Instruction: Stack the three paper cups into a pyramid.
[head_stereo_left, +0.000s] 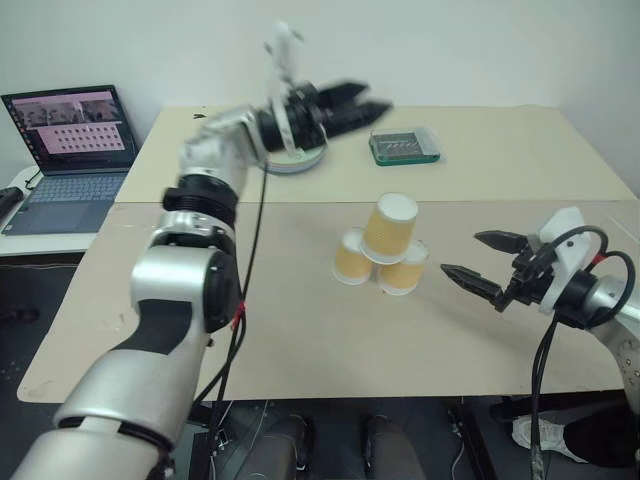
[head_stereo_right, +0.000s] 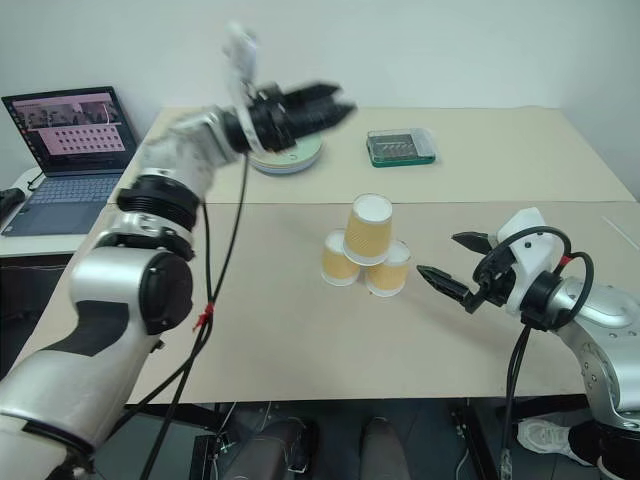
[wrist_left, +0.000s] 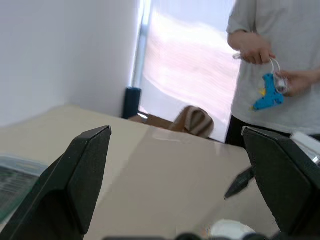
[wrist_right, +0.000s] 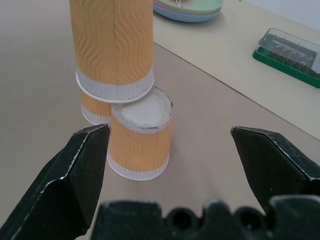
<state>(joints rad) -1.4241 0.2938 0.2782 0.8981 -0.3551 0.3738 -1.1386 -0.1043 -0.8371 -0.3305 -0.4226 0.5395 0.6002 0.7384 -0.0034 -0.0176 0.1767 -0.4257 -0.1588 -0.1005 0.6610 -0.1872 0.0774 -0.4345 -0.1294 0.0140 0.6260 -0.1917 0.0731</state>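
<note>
The three paper cups (head_stereo_left: 385, 253) stand mid-desk (head_stereo_left: 300, 330) as a pyramid: two upside down side by side, the third bridging them. Both the left gripper (head_stereo_left: 352, 107), raised above the desk's far side, and the right gripper (head_stereo_left: 478, 262), beside the stack, have fingers spread and hold nothing, so the stack looks finished.

Yellow-orange wavy-ribbed paper cups (head_stereo_left: 385, 250) with white rims, green case (head_stereo_left: 404, 147)

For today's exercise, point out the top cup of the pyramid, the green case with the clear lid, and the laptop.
top cup (head_stereo_left: 390, 230): left eye view, on its yellow-orange side.
green case (head_stereo_left: 404, 146): left eye view, on the middle of its clear lid.
laptop (head_stereo_left: 72, 125): left eye view, on its lit screen.
</note>
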